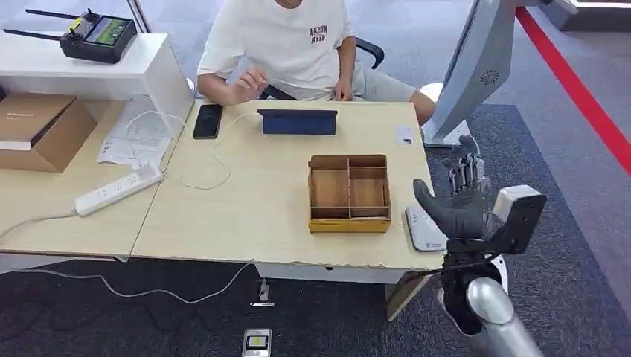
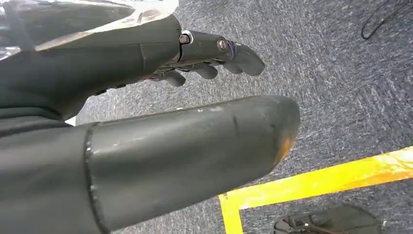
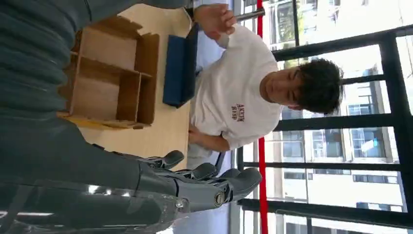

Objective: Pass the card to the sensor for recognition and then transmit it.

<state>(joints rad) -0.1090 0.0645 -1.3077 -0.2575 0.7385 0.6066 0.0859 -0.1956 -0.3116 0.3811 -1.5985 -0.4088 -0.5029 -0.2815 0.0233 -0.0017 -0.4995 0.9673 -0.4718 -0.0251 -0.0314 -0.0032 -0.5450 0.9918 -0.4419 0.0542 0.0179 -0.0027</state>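
Right hand, fingers spread and holding nothing, hovers at the worktop's near right edge above the white sensor; the card lies far right, so scanning remains unconfirmed.

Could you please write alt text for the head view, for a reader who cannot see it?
The robot's right hand is raised, open and empty, at the right end of a light wooden table, beside a white sensor pad and an empty compartmented cardboard tray. A seated person in a white T-shirt faces the robot behind a blue tablet stand; a small white card lies near the far right corner.
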